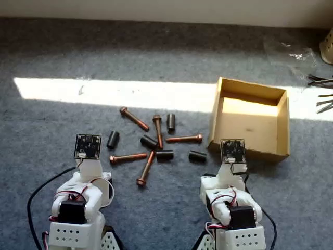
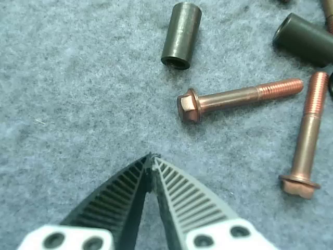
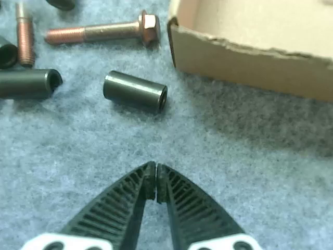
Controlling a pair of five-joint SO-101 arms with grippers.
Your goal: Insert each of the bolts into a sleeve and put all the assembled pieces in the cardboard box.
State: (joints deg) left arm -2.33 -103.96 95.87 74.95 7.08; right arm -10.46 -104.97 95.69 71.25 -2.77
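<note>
Several copper bolts and several black sleeves lie loose on the grey carpet between the arms, none joined. My left gripper is shut and empty, hovering short of a bolt and an upright-looking sleeve; another bolt lies beside them. My right gripper is shut and empty too, a little short of a sleeve lying on its side. Beyond that sleeve lie a bolt and the cardboard box. The box stands open at the right of the pile, with nothing inside.
The left arm and the right arm sit at the near edge. A sunlit strip crosses the carpet behind the parts. Clear plastic wrap and dark tools lie at the far right.
</note>
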